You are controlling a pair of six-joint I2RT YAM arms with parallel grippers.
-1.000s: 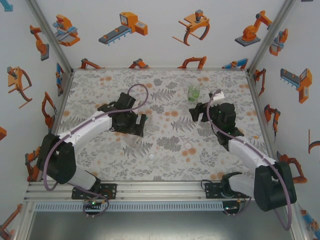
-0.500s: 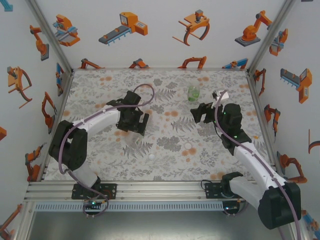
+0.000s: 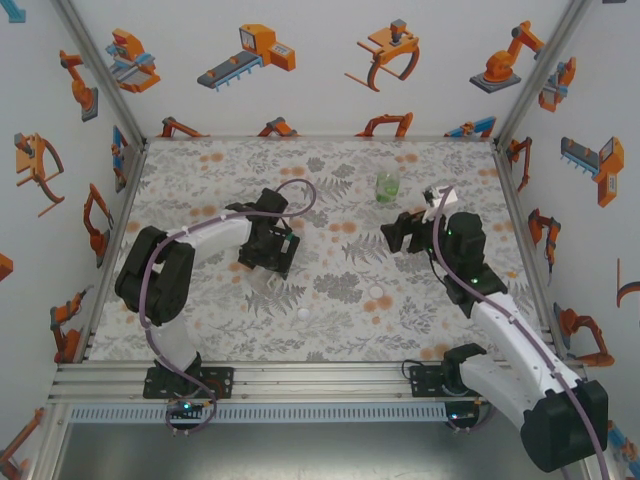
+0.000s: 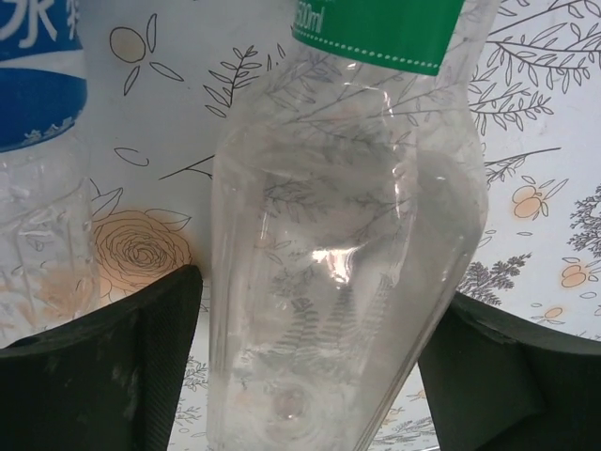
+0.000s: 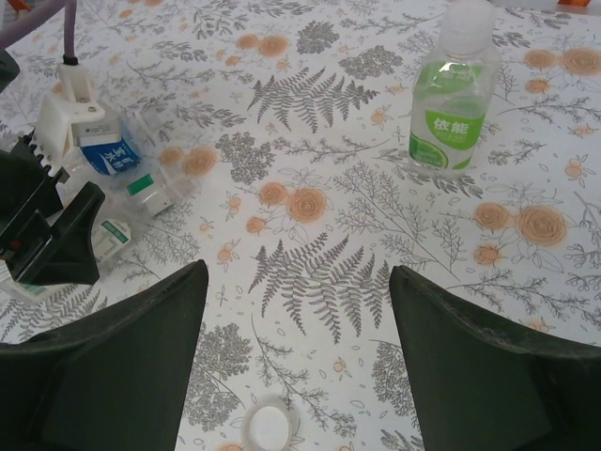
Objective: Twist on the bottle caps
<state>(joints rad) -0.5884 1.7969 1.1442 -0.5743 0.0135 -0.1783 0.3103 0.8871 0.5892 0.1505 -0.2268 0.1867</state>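
the slim clear bottle (image 4: pixel 338 272), with a green label band, lies on its side on the flowered table (image 3: pixel 340 170), left of the middle. it sits right between the fingers of the left gripper (image 4: pixel 319 291). one dark finger (image 4: pixel 103 366) is just beside its wall and the other is at the wall on the opposite side, but i cannot tell whether they press on it. the blue-label bottle (image 4: pixel 38 178) lies close alongside it (its neck runs out of the left wrist view).

the green-tinted bottle (image 3: pixel 388 185) stands upright toward the far side of the table, right of the middle and well apart from the other two. it has a pale cap (image 5: pixel 467 21) on its neck.

two loose white caps lie on the table nearer the arm bases, one (image 3: pixel 380 292) right of the middle and the other (image 3: pixel 303 314) near the middle, apart from each other and from all the bottles.

the right gripper (image 5: pixel 299 272) is on the near side of the green-tinted bottle and points toward the left arm. its fingers are spread wide with nothing between them but tablecloth. in the right wrist view a white cap lies on the cloth low between them.

white walls (image 3: pixel 300 60) printed with orange robot drawings surround the table.
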